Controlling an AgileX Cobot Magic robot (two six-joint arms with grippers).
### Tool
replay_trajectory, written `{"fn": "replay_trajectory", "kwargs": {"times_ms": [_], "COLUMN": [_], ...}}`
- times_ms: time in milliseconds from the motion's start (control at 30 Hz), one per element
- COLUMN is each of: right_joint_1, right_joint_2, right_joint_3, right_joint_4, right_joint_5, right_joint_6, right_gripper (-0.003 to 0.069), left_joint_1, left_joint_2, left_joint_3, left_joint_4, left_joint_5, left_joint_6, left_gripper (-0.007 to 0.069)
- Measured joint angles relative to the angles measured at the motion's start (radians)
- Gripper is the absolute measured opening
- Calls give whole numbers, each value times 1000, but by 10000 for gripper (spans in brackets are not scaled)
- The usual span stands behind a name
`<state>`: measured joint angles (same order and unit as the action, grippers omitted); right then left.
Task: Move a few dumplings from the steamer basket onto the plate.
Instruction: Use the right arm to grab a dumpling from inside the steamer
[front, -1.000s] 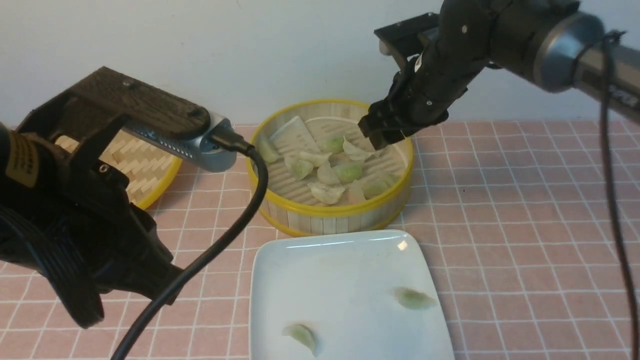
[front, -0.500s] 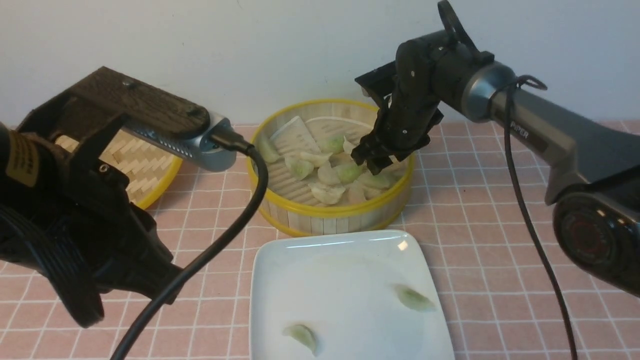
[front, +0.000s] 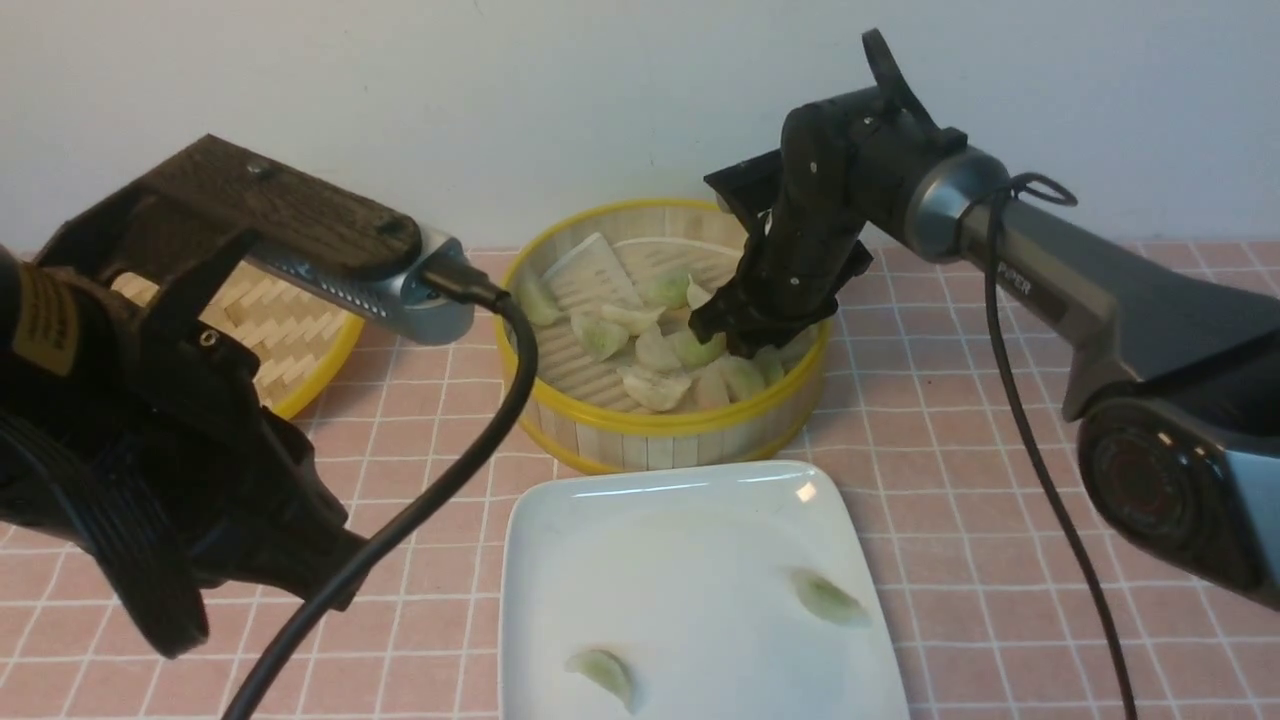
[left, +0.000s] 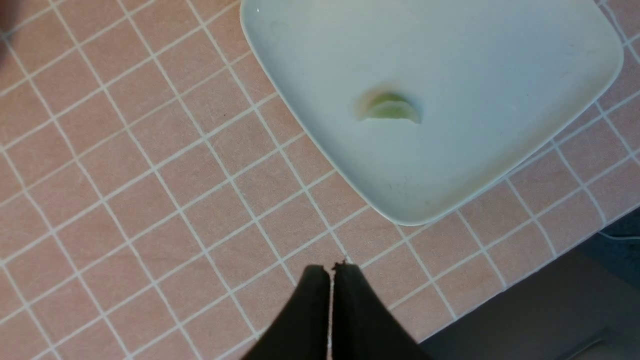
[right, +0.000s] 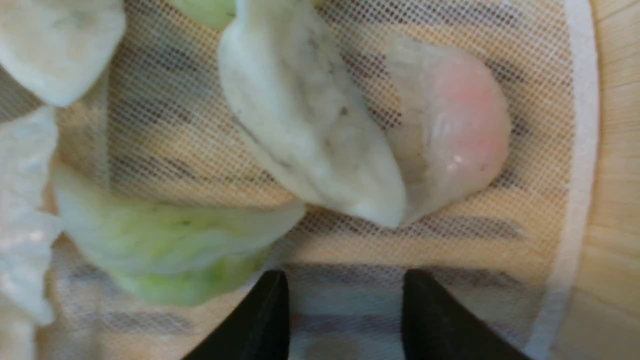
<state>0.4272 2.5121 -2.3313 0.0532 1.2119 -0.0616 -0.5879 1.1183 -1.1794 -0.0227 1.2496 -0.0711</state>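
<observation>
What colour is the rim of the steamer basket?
Bright yellow. The steamer basket shows its rim best in the front view.

You are looking at a lab-style test bench dressed as a dining table. The tabletop (front: 1000, 450) is pink with a white grid and meets a bare pale wall (front: 450, 90). On it sit a bamboo steamer basket (front: 660, 428) of dumplings (front: 655, 387), a woven lid (front: 290, 330) and a white plate (front: 650, 560). The cabled left arm (front: 150, 430) and right arm (front: 1100, 290) flank them.
</observation>
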Motion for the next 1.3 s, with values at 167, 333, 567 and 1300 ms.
{"fn": "replay_trajectory", "kwargs": {"times_ms": [167,333,567,1300], "right_joint_1": [0,1,0,1], "right_joint_2": [0,-41,-139,-113], "right_joint_3": [-4,33,137,147], "right_joint_4": [58,47,-21,27], "right_joint_5": [24,25,32,23], "right_joint_6": [40,62,62,44], "right_gripper": [290,290,290,101], "left_joint_1": [0,0,0,0], "left_joint_2": [0,-1,-11,-16], "left_joint_3": [0,0,0,0], "left_joint_4": [0,0,2,-31], "left_joint_5": [0,1,1,1], "left_joint_6": [-14,-22,-24,-24], "left_gripper": [-6,-6,-6,-6]}}
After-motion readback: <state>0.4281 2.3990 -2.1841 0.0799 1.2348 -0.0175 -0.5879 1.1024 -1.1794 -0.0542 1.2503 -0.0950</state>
